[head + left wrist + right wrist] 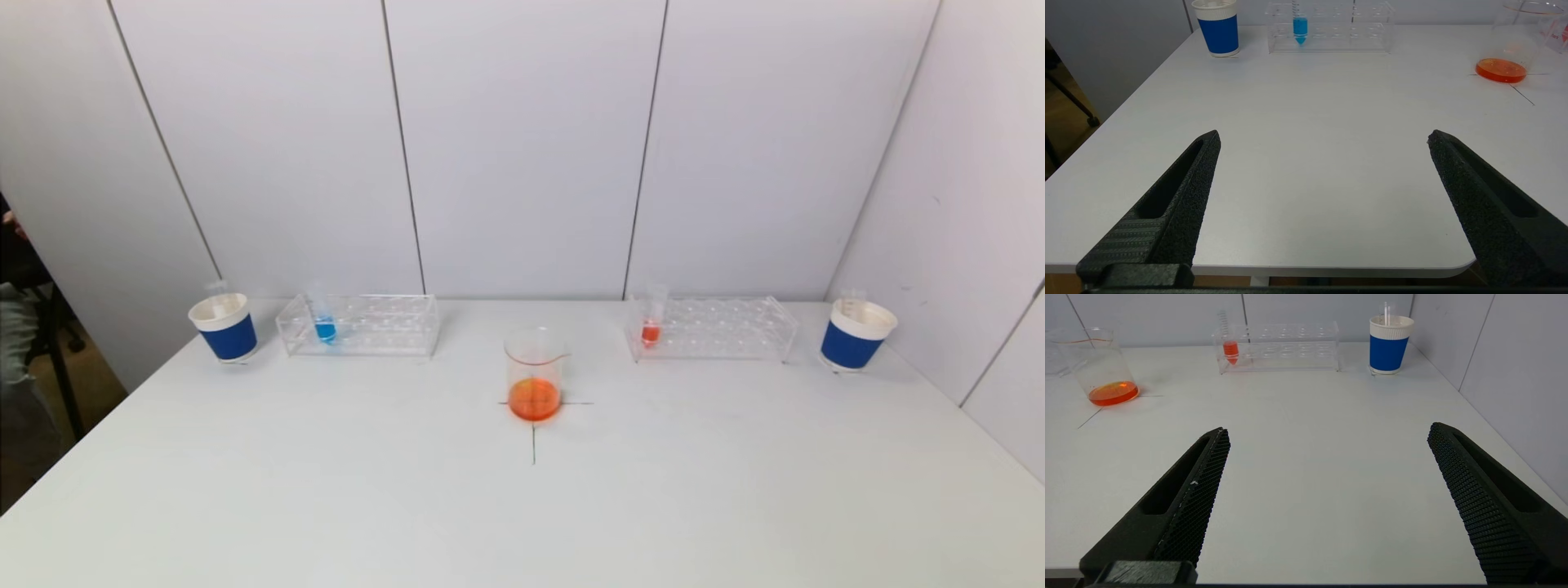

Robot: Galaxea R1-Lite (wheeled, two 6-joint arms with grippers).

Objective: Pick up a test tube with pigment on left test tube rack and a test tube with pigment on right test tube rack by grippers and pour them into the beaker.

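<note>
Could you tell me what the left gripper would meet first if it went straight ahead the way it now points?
Probably the left rack, near the blue tube. The open left gripper has only bare table before it; depth is hard to judge.

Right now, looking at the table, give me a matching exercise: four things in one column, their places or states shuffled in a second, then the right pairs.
Things
1. test tube of blue pigment
2. test tube of orange-red pigment
3. clear glass beaker
4. left gripper

Places or states
A. on the table's cross mark
B. open, holding nothing
C. in the right clear rack
D. in the left clear rack

Pairs: 1-D, 2-C, 3-A, 4-B
</note>
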